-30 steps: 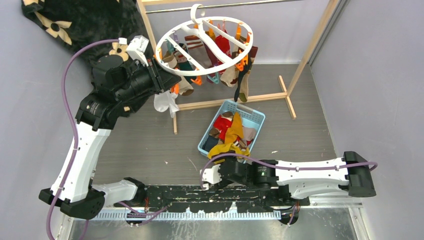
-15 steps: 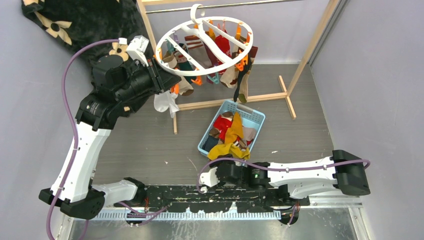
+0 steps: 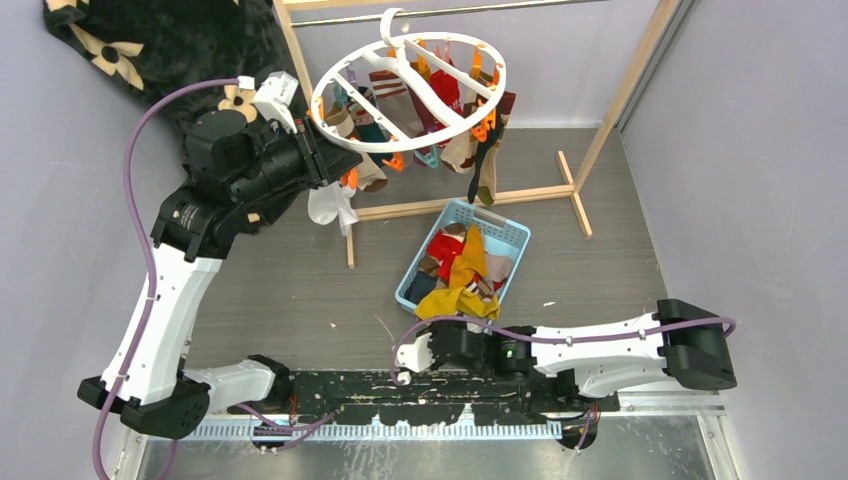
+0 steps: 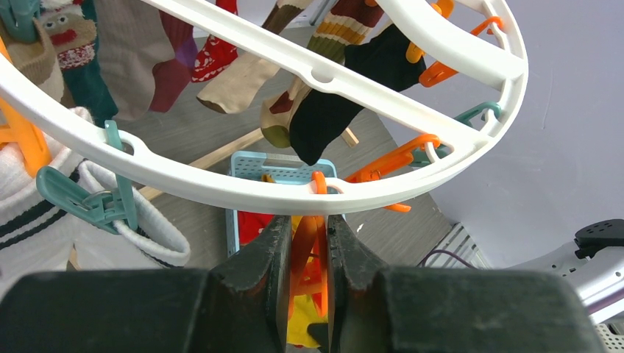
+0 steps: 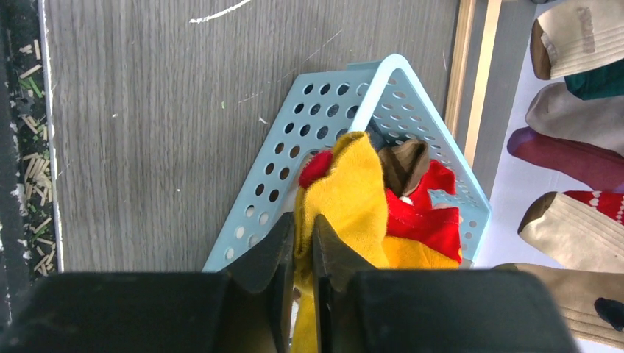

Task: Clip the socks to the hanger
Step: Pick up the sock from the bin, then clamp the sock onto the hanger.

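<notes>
The white ring hanger [image 3: 400,143] hangs from the rack's rail, with several socks [image 3: 442,92] clipped under it. My left gripper [image 3: 328,160] is at the ring's left rim. In the left wrist view it [image 4: 305,228] is shut on an orange clip [image 4: 309,243] that dangles just below the ring [image 4: 221,187]. My right gripper [image 3: 452,322] is at the near corner of the light blue basket [image 3: 512,236]. There it [image 5: 303,232] is shut on a mustard yellow sock [image 5: 346,198] that drapes over the basket rim [image 5: 324,118]. Red and brown socks [image 5: 430,213] lie beside it.
A wooden-framed rack [image 3: 460,203] stands behind the basket, its foot bar on the floor. A black blanket with tan flowers [image 3: 170,40] hangs at the back left. A white sock [image 3: 330,205] hangs low from the ring near my left gripper. A teal clip [image 4: 81,198] hangs nearby.
My right gripper has closed its jaws on the yellow sock, and the right arm has shifted slightly left. The left arm and the hanger have not moved.
</notes>
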Controlling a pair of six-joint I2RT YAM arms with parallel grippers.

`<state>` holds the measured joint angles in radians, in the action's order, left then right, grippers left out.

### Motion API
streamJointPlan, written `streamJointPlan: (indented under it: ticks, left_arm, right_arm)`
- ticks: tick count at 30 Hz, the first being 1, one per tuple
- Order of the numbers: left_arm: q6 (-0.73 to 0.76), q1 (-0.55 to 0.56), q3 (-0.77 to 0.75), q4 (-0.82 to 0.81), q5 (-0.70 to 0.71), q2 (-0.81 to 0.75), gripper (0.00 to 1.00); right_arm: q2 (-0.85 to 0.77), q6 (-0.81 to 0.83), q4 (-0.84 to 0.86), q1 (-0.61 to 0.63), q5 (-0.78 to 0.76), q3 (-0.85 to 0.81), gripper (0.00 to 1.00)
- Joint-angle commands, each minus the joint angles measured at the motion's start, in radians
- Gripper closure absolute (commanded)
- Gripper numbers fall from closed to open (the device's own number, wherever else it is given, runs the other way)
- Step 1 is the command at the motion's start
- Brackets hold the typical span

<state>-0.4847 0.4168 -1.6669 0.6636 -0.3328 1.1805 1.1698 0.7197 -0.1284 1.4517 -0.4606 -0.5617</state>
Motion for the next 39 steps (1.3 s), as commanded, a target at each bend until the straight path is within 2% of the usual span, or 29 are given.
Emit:
streamJointPlan:
  ticks: [1, 5, 12, 16, 20, 28, 33, 39]
  left_arm:
    - [0.029, -0.009, -0.016, 0.052, 0.009, -0.011, 0.94]
    - [0.028, -0.009, -0.012, 0.051, 0.009, -0.013, 0.94]
    - [0.025, -0.009, -0.007, 0.046, 0.005, -0.009, 0.94]
    - [0.031, -0.009, 0.004, 0.045, 0.009, -0.014, 0.94]
    - [0.031, -0.009, 0.018, 0.044, 0.021, -0.013, 0.95]
    - [0.020, -0.009, 0.044, 0.018, 0.055, -0.001, 0.98]
    - [0.033, -0.008, 0.049, 0.018, 0.065, -0.011, 0.98]
    - [0.046, -0.008, 0.083, 0.011, 0.081, -0.029, 0.98]
  right_arm:
    - [-0.017, -0.013, 0.052, 0.007, -0.021, -0.013, 0.89]
    - [-0.086, -0.058, 0.081, -0.003, -0.033, -0.045, 0.99]
    - [-0.181, -0.227, 0.090, -0.079, 0.037, -0.136, 0.99]
    - [-0.191, -0.362, 0.166, -0.114, 0.040, -0.200, 0.99]
    - [-0.138, -0.471, 0.233, -0.155, 0.050, -0.310, 0.99]
    - [0.075, -0.630, 0.416, -0.205, 0.006, -0.493, 0.99]
    - [0.150, -0.663, 0.533, -0.211, -0.009, -0.527, 0.99]
    - [0.177, -0.717, 0.585, -0.240, -0.012, -0.563, 0.99]
